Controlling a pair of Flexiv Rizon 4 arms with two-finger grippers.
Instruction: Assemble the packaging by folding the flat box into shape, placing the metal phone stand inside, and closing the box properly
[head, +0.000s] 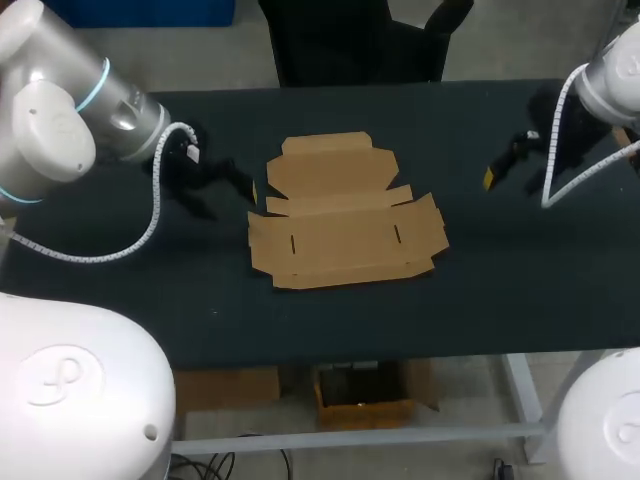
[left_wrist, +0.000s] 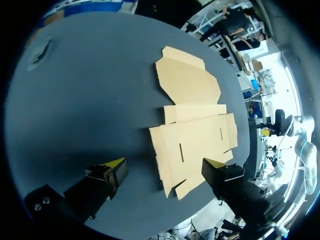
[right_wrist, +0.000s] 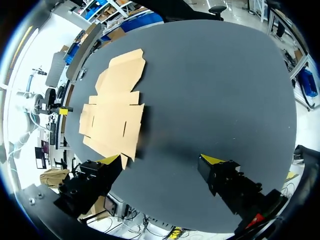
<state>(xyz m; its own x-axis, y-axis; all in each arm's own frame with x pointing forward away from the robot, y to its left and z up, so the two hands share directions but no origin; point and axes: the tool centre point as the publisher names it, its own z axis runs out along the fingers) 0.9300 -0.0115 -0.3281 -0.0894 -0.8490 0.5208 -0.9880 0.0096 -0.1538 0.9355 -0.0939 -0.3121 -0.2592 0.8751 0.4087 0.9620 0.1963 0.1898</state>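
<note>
At table centre, a flat brown cardboard box blank (head: 345, 215) lies unfolded on the dark matte table top (head: 520, 290). All of its panels and flaps are spread level with the surface. Its larger panel, toward the near edge of the table, carries two short slits (head: 293, 244). A narrower panel with a tabbed end extends toward the far edge. No flap is raised.

The left arm (head: 60, 120), white and silver with a white coiled cable (head: 150, 225), enters from the left side. The left gripper (left_wrist: 165, 170) hangs over the table just beside the blank's left edge. Its two yellow-tipped fingers (left_wrist: 116, 165) stand wide apart and grip nothing. From the left wrist camera, the near corner of the blank sits between and ahead of the fingers. Contact between either finger and the cardboard cannot be confirmed.

The right arm (head: 610, 80) enters from the right side, trailing its own coiled cable. The right gripper (right_wrist: 161, 161) is well apart from the blank, out over bare table on the blank's right. Its fingers are also spread and hold nothing. From the right wrist camera, the blank lies ahead of the gripper and off to one side. Its nearest corner appears close to one fingertip (right_wrist: 111, 160).
</note>
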